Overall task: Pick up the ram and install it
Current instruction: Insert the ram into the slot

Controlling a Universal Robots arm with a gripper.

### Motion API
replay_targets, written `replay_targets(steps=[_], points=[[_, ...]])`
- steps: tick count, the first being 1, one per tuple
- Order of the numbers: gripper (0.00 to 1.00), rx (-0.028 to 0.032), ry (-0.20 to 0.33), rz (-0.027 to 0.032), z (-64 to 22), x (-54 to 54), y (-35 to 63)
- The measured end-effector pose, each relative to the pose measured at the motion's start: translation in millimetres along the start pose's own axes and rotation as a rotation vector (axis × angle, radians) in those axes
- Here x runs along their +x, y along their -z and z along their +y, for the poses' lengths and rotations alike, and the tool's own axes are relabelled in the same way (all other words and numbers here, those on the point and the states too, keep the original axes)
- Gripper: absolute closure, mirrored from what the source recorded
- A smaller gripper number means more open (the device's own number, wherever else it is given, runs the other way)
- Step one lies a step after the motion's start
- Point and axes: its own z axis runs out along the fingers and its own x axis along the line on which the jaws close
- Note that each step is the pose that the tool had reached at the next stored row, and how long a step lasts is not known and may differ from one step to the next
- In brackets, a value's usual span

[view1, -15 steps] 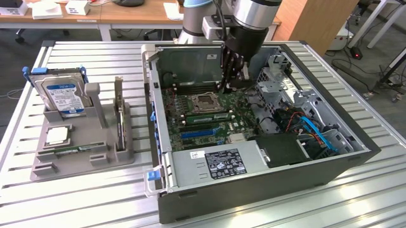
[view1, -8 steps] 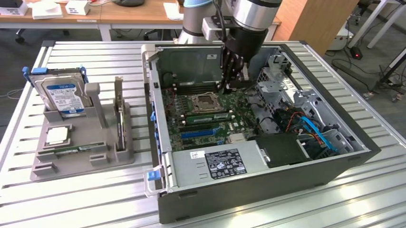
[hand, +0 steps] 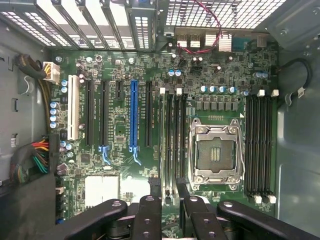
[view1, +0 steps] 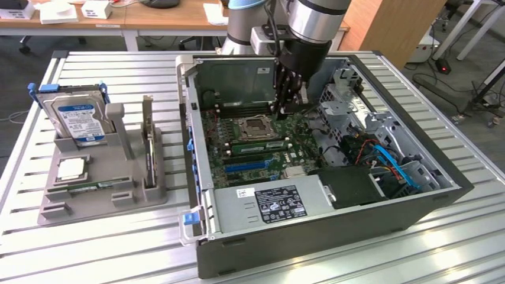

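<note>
Hanging down inside the open dark-grey metal computer case (view1: pixel 316 248), the black two-fingered gripper (view1: pixel 288 107) hovers over the green motherboard (view1: pixel 300 127), close beside the empty silver-framed processor socket (view1: pixel 256 125). In the wrist view its fingers (hand: pixel 149 210) stand slightly spread. The gap between them is wider than the stick, and they pinch nothing I can make out. The ram (view1: pixel 256 145), a long thin green circuit-board stick with black chips, appears to sit on edge in the slot next to the socket, one end just below the fingertips. I'd judge the work to be at the seating stage. Finishing it calls for even, straight-down pressure until the white end clips (hand: pixel 162 91) latch; whether they have, I cannot tell.
</note>
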Motion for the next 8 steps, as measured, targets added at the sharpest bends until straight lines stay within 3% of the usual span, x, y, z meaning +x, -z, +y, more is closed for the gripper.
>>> replay_targets(steps=[8], points=[[0.76, 0.0000, 0.000, -0.0001, -0.3, 0.2, -5.7]])
